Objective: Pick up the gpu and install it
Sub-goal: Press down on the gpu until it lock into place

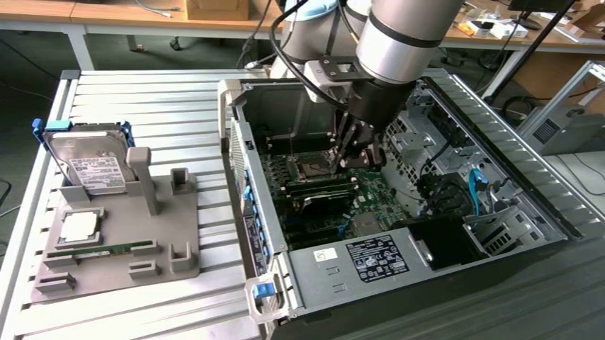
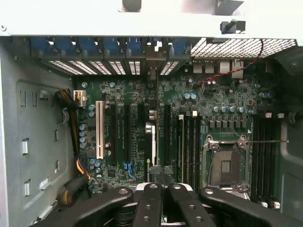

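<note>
slatted table (image 1: 151, 92) bears open pc case (image 1: 472, 106); tool (image 1: 358, 157) closed inside.

The open computer case (image 1: 397, 212) gives access from above, hemmed by its side walls, the drive cage (image 1: 430, 138) and the power supply (image 1: 378, 258). On the motherboard (image 2: 189, 118), upright slots (image 2: 99, 130) and the processor socket (image 2: 226, 165) crowd the floor. The tabletop's (image 1: 142, 92) far edge lies bare beyond the gray fixture (image 1: 123, 241).
</note>
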{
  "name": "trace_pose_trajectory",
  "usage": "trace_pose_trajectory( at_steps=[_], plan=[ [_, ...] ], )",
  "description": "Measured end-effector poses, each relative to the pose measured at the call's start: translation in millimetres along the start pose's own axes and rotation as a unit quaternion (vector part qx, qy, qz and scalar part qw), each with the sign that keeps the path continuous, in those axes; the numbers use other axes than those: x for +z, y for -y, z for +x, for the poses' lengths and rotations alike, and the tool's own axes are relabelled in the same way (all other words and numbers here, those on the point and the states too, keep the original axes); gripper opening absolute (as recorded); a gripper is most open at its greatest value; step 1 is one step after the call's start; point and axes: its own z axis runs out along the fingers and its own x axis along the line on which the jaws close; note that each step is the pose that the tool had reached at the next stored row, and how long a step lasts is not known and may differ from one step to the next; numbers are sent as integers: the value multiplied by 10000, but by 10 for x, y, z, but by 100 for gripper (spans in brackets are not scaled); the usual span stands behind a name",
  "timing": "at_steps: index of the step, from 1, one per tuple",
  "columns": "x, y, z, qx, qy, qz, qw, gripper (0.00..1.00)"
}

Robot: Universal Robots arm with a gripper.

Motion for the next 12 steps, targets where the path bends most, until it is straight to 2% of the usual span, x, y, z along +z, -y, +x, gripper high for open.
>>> trace_pose_trajectory(
  at_steps=[8,12],
  plan=[
    [-4,196,1,0,0,0,10000,11],
    [-4,224,1,0,0,0,10000,11]
  ],
)
